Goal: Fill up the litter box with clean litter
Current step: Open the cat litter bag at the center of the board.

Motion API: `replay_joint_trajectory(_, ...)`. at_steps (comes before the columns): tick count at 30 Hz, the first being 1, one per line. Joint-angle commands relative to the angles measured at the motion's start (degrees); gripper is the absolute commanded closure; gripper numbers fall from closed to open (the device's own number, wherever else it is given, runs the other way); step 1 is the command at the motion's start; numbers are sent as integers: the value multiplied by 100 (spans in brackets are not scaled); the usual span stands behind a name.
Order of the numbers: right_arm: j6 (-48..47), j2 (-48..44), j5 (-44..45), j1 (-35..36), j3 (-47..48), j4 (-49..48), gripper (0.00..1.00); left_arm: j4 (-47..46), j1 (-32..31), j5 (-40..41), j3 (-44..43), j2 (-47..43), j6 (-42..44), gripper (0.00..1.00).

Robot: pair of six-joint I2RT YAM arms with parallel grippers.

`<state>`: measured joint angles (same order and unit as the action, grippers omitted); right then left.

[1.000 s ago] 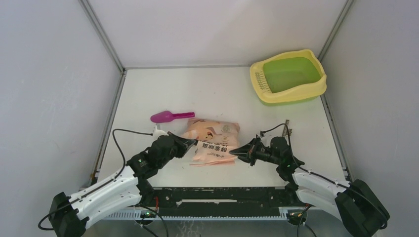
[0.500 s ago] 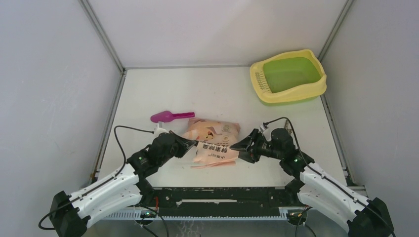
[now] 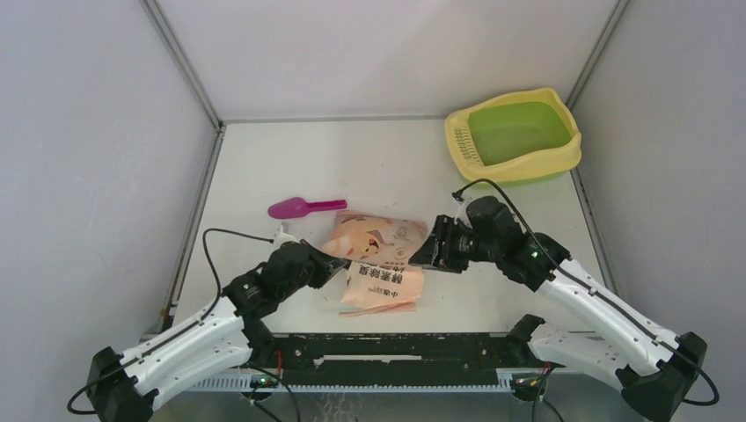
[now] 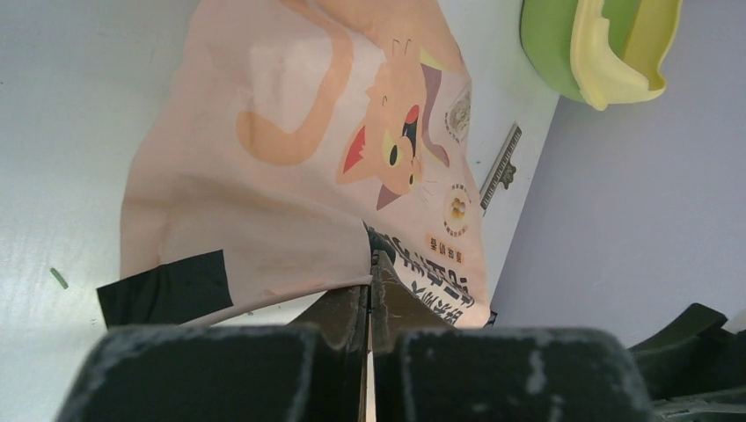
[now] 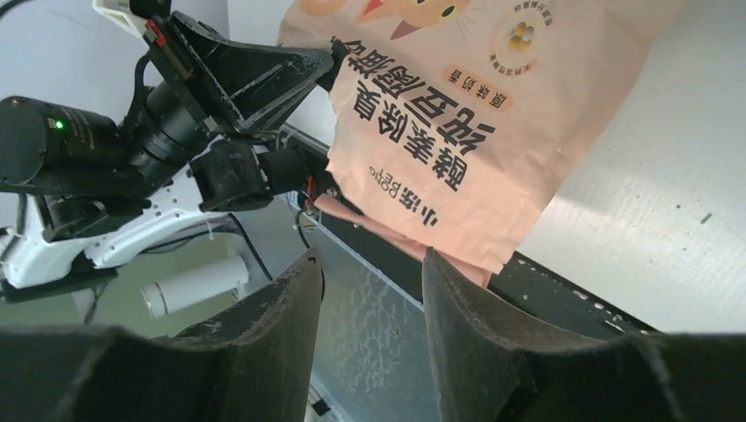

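The left gripper [image 3: 339,264] is closed tight on an edge of the peach-pink printed bag [image 3: 378,264]. In the left wrist view its 2 fingers [image 4: 347,308] meet with no gap, and the bag's [image 4: 290,132] edge is pinched right at their tips. From that pinch the bag spreads ahead of the gripper across the white table [image 3: 352,158], cat print facing up. A black patch [image 4: 167,290] sits on the bag just left of the fingers. The magenta scoop [image 3: 303,207] lies on the table beyond this gripper, close to the bag's far left corner and apart from the fingers.

The right gripper [image 3: 431,251] hangs over the bag's opposite edge, pointing back toward the left gripper [image 5: 321,63]. Its 2 fingers [image 5: 273,352] stand part-way apart, and nothing lies between them. The bag's [image 5: 466,114] printed face fills the space ahead of the tips, and its lower corner comes down just beside the right-hand finger. Whether that finger touches the bag I cannot tell.

The litter box [image 3: 528,167] sits in the table's far right corner, well apart from both grippers and behind the right gripper's wrist, with its slotted grille end toward the table's middle. In the left wrist view its [image 4: 616,53] yellow rim and green basin show far ahead, past the bag.
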<state>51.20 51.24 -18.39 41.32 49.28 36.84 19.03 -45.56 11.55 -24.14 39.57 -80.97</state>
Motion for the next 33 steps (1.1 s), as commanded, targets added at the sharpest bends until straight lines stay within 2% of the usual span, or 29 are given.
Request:
replay_joint_trajectory(1, -632, 282, 258, 139, 502, 557, 47, -91, 3, -124, 180, -31, 141, 100)
replay_joint_trajectory(9, -1024, 1576, 578, 238, 1087, 202, 51, 20, 4, -70, 185, -157, 167, 100)
replay_joint_trajectory(21, -1378, 3850, 1181, 1340, 1418, 83, 63, 167, 10, -96, 217, -326, 187, 100)
replay_joint_trajectory(25, -1402, 4126, 1413, 1598, 1418, 220, 64, 153, 9, -121, 249, -330, 189, 100)
replay_joint_trajectory(33, -1390, 3941, 1417, 1539, 1418, 231, 64, -24, 9, -73, 473, -368, 98, 100)
